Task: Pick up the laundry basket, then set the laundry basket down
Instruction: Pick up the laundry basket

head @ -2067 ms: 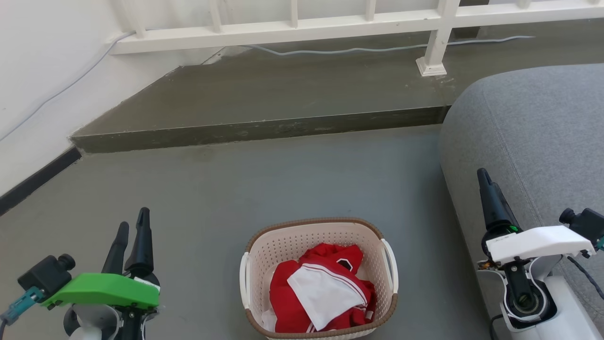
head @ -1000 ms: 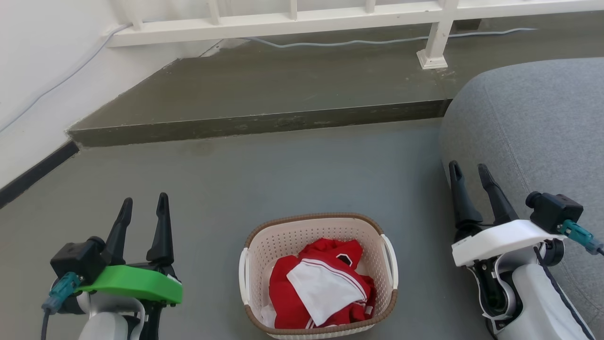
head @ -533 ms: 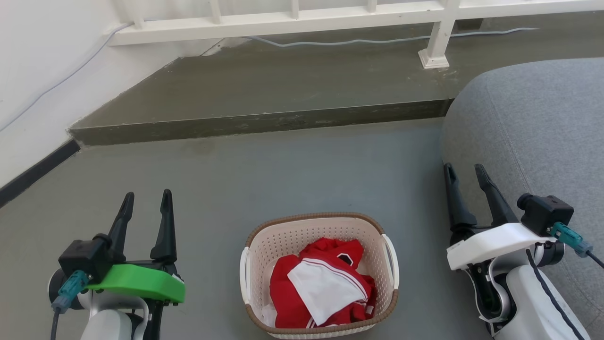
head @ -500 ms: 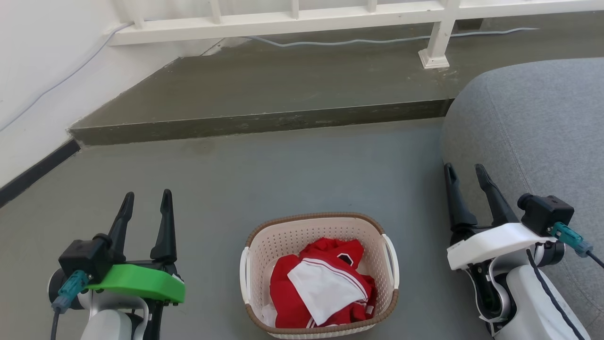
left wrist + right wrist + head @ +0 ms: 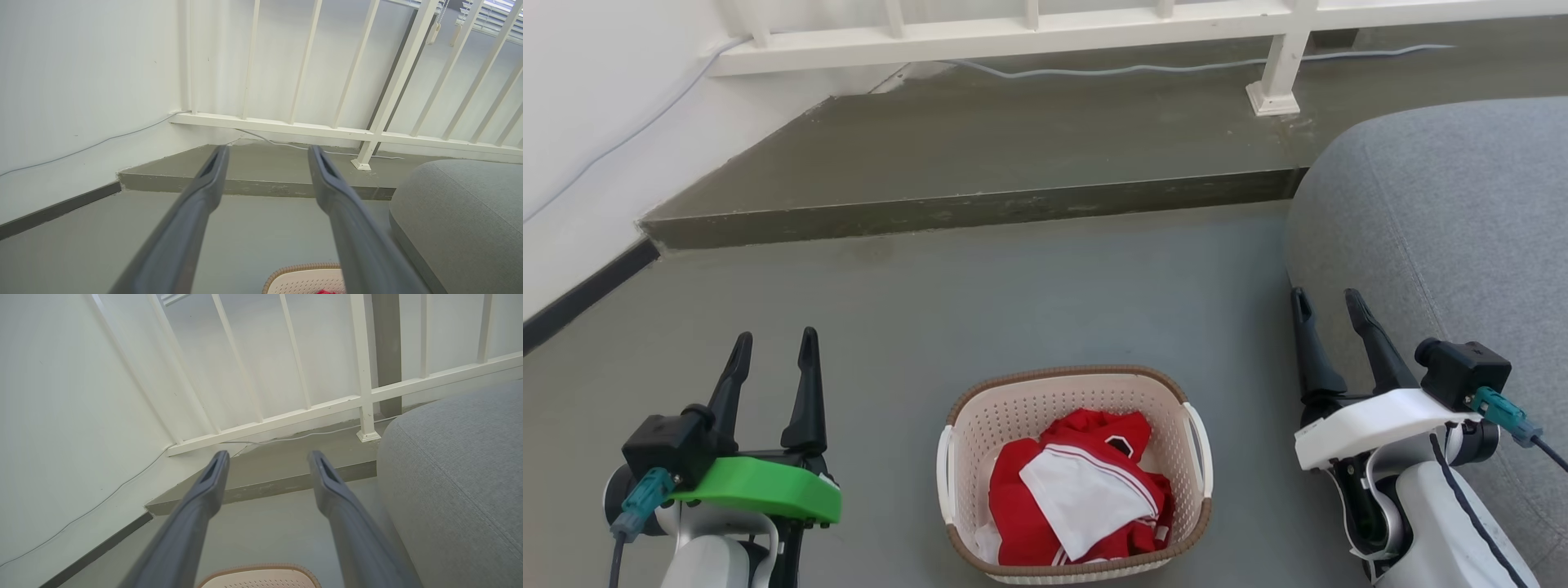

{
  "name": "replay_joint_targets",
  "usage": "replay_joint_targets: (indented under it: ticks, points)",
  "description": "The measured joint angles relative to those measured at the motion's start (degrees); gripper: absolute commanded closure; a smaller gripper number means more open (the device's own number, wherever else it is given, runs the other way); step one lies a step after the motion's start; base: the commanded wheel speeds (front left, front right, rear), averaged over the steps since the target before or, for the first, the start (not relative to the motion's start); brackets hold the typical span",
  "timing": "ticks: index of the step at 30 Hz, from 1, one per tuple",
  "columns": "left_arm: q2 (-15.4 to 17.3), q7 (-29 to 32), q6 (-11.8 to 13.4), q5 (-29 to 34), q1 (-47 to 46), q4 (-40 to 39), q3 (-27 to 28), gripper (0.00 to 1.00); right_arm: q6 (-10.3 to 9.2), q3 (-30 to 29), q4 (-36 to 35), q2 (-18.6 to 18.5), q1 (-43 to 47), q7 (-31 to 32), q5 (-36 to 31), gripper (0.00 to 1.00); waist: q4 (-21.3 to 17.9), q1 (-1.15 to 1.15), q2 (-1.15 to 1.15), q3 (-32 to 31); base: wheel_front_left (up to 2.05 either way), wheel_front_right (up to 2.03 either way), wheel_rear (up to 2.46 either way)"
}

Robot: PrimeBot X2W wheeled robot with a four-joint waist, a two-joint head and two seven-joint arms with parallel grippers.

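Laundry basket [image 5: 1045, 402] on floor, untouched. Your left tool [image 5: 775, 336], right tool [image 5: 1324, 294] flank it, both spread open, empty. You have 2 steps left: lift, set-down.

The basket [image 5: 1045, 408] sits on the floor [image 5: 1029, 302] before me, between my left claw [image 5: 776, 336] and my right claw [image 5: 1325, 296], apart from both. In it lie clothes [image 5: 1082, 498]. The sofa [image 5: 1445, 237] is on my right, just beside the right claw, perhaps touching it. Beyond the floor is a step [image 5: 980, 163], with a cable [image 5: 1176, 67] on it and a railing [image 5: 1045, 37] behind. The wall [image 5: 588, 98] stands to the left.
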Motion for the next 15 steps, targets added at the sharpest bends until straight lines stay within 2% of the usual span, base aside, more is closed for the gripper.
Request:
replay_joint_targets:
  ticks: [15]
  points:
    - [-0.2, 0.0, -0.4, 0.1, -0.8, -0.4, 0.9, 0.00, -0.02, -0.6, 0.3, 0.5, -0.6, 0.0, -2.2, 0.00, -0.7, 0.00, 0.00, 3.2, 0.00, 0.00, 0.00]
